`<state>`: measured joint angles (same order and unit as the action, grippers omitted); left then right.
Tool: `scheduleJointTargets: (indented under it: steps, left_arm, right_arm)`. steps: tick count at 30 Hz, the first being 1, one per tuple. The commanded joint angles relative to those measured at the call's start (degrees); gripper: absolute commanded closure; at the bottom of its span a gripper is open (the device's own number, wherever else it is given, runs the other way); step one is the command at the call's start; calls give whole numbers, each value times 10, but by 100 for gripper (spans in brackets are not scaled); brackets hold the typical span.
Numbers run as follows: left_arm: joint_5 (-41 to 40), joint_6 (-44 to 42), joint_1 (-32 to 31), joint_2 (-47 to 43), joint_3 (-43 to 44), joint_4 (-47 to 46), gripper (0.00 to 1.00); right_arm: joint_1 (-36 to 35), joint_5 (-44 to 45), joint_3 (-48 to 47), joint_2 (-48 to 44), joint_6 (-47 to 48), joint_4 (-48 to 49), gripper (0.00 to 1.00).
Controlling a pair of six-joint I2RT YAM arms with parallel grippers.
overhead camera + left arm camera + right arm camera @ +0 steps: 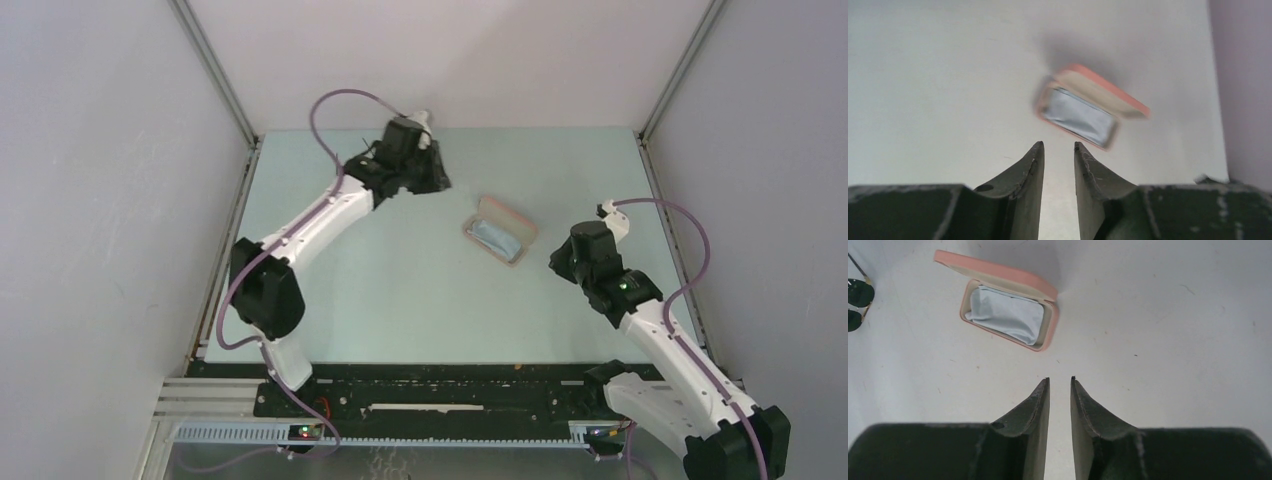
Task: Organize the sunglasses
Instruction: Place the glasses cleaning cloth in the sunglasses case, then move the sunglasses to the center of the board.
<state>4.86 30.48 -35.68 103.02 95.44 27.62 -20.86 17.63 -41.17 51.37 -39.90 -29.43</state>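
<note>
Now, sunglasses [859, 305]: flat on the desk, beside the open pink case [998, 275] but apart from it; not made out from above.
Handling: likely light, wire arms easily bent, lenses slick and scratchable.
Hold: probably across the bridge, off the glass.
Left gripper [1058, 150]: near the far edge, fingers narrowly parted, empty.
Right gripper [1060, 382]: toward the right edge, narrowly parted, empty.
Case contents: light blue cloth [1005, 314].

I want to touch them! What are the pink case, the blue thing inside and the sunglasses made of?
Pink case: likely hard shell, smooth matte; its lid stands stiffly open.
Light blue cloth: soft fabric, wrinkled.
Sunglasses: dark lenses, glass or plastic; thin frame, probably metal wire.
</note>
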Motion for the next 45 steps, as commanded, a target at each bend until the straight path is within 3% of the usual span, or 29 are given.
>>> scheduleJointTargets:
  steps: [1,5,10,12,17,22,28,34,41,45]
  left_arm:
    - [-82,10,115,-22,-19,81,66]
    - [-57,18,210,9,-9,125,62]
    - [-53,2,284,70,44,161,57]
    - [-37,-7,307,112,82,178,52]
    - [-17,1,351,230,212,226,51]
    - [1,5,370,285,290,229,51]
    - [2,29,387,306,304,194,52]
    - [-9,38,393,387,396,216,52]
    - [-2,48,393,435,419,215,54]
    - [5,36,386,437,407,232,61]
  right_arm:
    - [8,21,7,-27,17,-22,70]
    - [11,9,8,-35,27,-14,69]
    - [14,-4,8,-31,18,-10,68]
    - [13,-14,8,-27,15,-5,68]
    - [14,-37,7,-16,13,14,68]
    - [14,-43,4,-8,9,15,68]
    - [13,-49,4,7,3,18,67]
    - [13,-58,4,23,-1,25,67]
    - [14,-73,4,41,-5,38,67]
    - [13,-74,-3,48,-10,37,67]
